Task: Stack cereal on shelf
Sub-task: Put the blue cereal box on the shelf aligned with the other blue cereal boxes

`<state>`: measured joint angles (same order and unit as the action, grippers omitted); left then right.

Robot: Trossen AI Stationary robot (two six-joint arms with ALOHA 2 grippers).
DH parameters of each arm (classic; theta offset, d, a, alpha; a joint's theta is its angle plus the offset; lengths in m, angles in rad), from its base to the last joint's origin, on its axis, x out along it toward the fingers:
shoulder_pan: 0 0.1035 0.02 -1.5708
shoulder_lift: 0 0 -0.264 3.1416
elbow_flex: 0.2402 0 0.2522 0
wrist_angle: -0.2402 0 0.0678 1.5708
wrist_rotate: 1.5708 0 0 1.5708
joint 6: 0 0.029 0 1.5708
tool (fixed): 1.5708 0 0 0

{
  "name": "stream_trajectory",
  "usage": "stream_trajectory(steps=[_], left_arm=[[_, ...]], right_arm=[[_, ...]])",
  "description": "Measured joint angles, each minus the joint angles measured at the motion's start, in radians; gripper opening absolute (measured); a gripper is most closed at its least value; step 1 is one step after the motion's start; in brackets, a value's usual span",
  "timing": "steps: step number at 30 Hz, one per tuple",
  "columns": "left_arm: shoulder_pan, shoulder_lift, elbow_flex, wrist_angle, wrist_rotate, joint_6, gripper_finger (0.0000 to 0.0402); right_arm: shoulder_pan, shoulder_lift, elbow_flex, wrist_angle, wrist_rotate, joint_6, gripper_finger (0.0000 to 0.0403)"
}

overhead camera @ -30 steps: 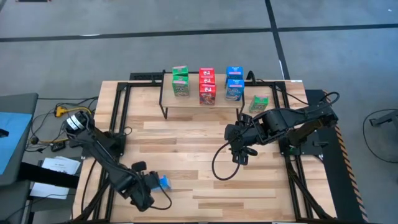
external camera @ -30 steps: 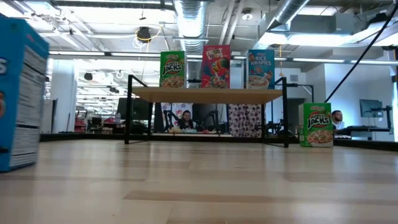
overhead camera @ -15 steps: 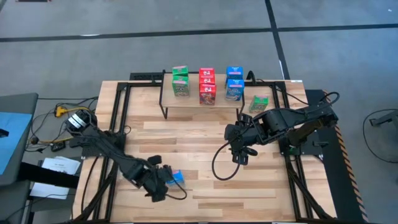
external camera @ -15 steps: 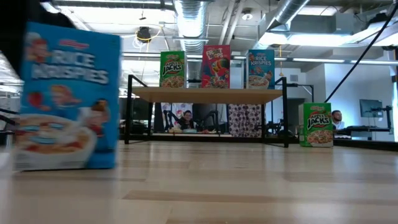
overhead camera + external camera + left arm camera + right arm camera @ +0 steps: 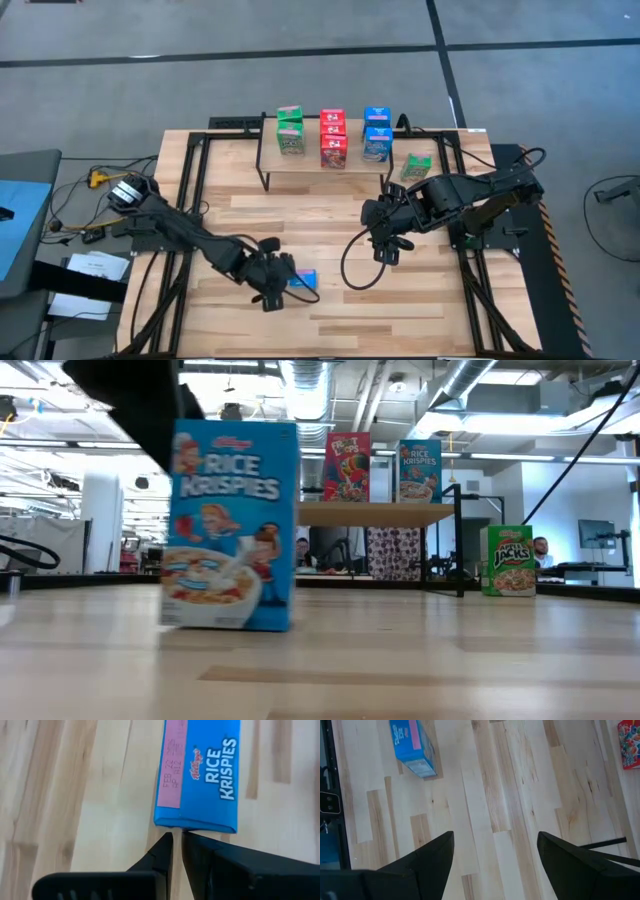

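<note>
While blue cereal box (image 5: 302, 280) stands upright mid-table, left gripper (image 5: 177, 840) shut, touching its top edge, holding nothing. Box light, stiff, tippy: you grip narrow sides. Right gripper (image 5: 495, 852) open, empty.

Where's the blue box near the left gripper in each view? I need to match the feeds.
High: blue box, table's front middle, at the left gripper.
Low: left of centre, hiding the shelf's left end.
Left wrist: just beyond the shut fingertips.
Right wrist: far corner.
Shared landmark: the shelf.
</note>
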<state>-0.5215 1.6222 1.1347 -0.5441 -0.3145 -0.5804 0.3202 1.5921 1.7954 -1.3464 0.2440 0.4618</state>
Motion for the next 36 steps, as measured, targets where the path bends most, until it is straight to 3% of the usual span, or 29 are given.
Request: stream_trajectory(steps=[10,17,23,30,36], left_arm=[[0.046,-0.001,0.000,0.051,0.046,0.124,0.0025],[0.044,-0.002,0.093,-0.134,0.079,0.178,0.0025],[0.024,-0.002,0.166,-0.251,0.057,0.195,0.0025],[0.009,-0.002,0.168,-0.252,0.048,0.169,0.0025],[0.001,-0.008,0.169,-0.246,-0.035,0.157,0.0025]], right_arm=[[0.000,0.000,0.000,0.000,0.000,0.001,0.0311],[0.000,0.000,0.000,0.000,-0.001,0.001,0.0311],[0.000,0.000,0.000,0.000,-0.019,0.000,0.0311],[-0.002,0.000,0.000,0.018,-0.041,-0.024,0.0311],[-0.002,0.000,0.000,0.062,-0.044,0.000,0.0311]])
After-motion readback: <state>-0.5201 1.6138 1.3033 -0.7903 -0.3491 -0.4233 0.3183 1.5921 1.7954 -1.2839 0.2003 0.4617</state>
